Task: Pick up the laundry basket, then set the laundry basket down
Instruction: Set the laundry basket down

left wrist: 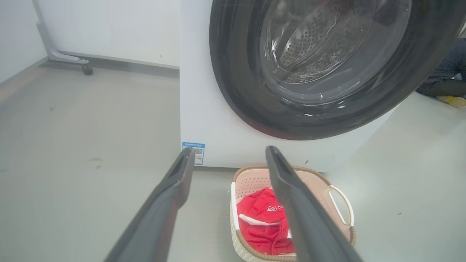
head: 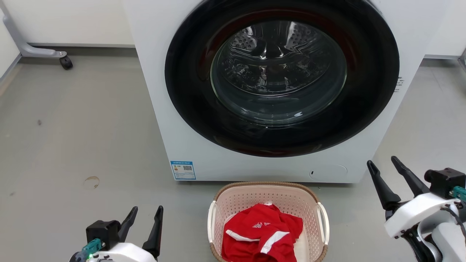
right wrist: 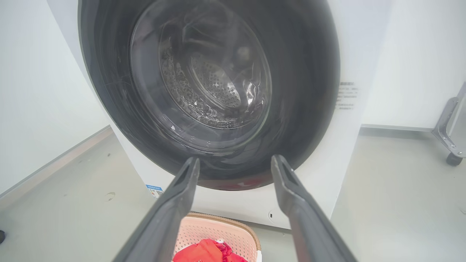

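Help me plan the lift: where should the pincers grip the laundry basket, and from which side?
The laundry basket stands upright, white loop handles jutting from opposite sides. Grip those: left pincer on the left handle from the basket's left, right pincer on the right handle from its right; that should lift it level.

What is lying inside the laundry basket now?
Inside the laundry basket lies a crumpled red garment with white stripes. Whatever is under the red garment is covered and cannot be seen.

Grey floor (head: pixel 72 127) under washer (head: pixel 189 145) and laundry basket (head: pixel 240 203)
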